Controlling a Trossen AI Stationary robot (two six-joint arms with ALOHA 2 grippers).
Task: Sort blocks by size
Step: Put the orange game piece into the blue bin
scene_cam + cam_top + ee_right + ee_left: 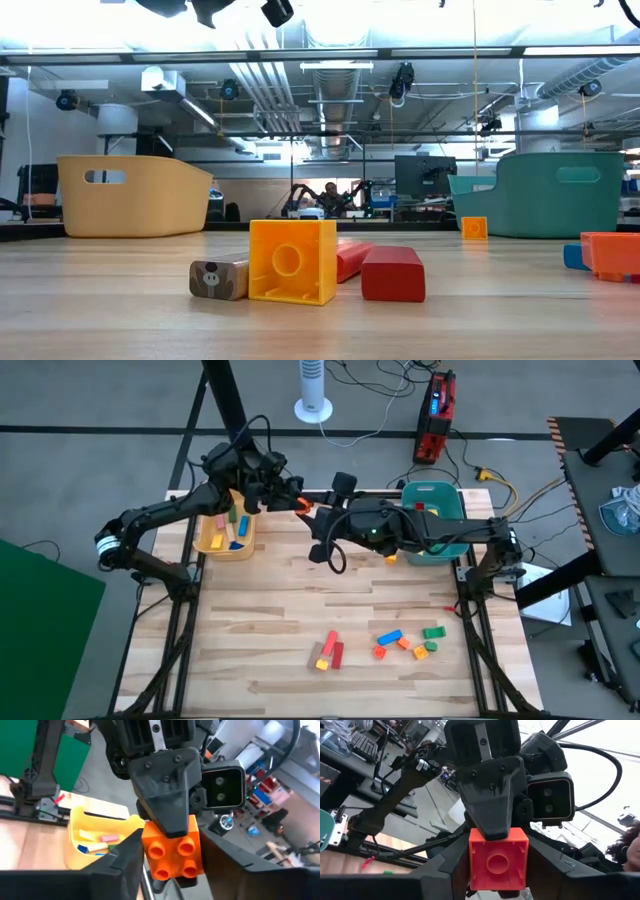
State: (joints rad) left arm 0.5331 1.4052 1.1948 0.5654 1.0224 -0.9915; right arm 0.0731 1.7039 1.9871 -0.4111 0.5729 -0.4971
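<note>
An orange block (304, 507) hangs in the air above the table's far middle, between my two grippers. My left gripper (297, 502) reaches it from the left and my right gripper (313, 513) from the right; both are shut on it. The block's hollow underside (498, 859) faces the left wrist camera. Its four studs (173, 852) face the right wrist camera. More blocks lie loose near the front edge: red and yellow bars (329, 650) and a mixed cluster (405, 642). One small orange block (390, 558) lies by the teal bin. My left gripper pinches the orange block between its two fingers, on two opposite side faces (473, 862). The fingers come level from the table's left. The block is lifted clear of the table. My right gripper pinches the same block on its other pair of side faces (147, 851), its fingers level from the table's right. Each wrist view shows the other gripper's finger lying over a face between that arm's own two fingers.
A yellow bin (212, 542) holding several blocks stands at the far left. A teal bin (436, 492) stands at the far right, under the right arm. In the low view a yellow block (292, 261) and a red block (392, 273) lie close to the front edge.
</note>
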